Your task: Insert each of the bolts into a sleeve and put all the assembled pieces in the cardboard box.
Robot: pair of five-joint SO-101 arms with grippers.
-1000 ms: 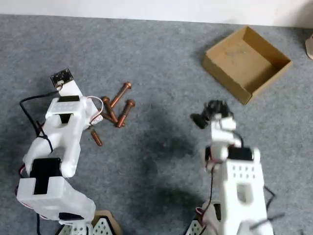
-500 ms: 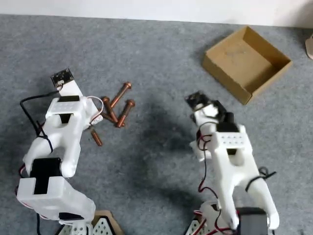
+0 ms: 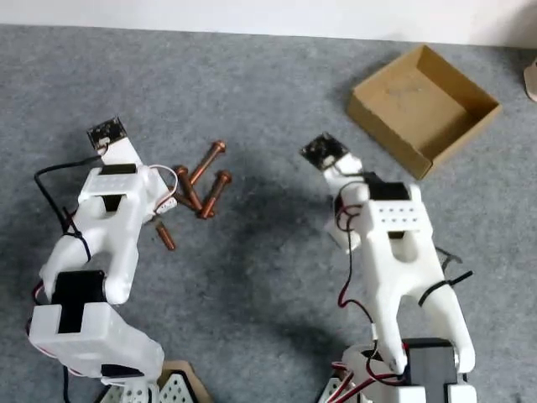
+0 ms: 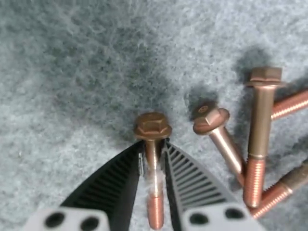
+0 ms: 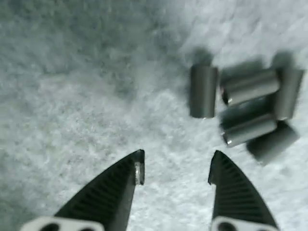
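The left gripper (image 4: 153, 148) was clamped on one copper-coloured bolt (image 4: 152, 127). Both black fingers pressed the shaft just under the hexagonal head, and the threaded end ran back between them toward the wrist. The head stood out beyond the fingertips, over the grey felt cover (image 4: 72, 72) of the table; I could not tell if it touched the felt. Just beside it lay the other bolts (image 4: 259, 139), some crossing at their threaded ends. From above, a cluster of bolts (image 3: 215, 195) lay next to the left arm (image 3: 109, 222), and a single bolt (image 3: 165, 237) lay a little apart from it, close to the same arm.

The right gripper (image 5: 176, 167) had its fingers wide apart and held nothing. Ahead of its fingertips, five grey sleeves (image 5: 248, 129) lay on their sides in a loose group, several touching one another.

The cardboard box (image 3: 390, 126) stood at the far right of the table, beyond the right arm (image 3: 398, 243), well apart from the bolts.
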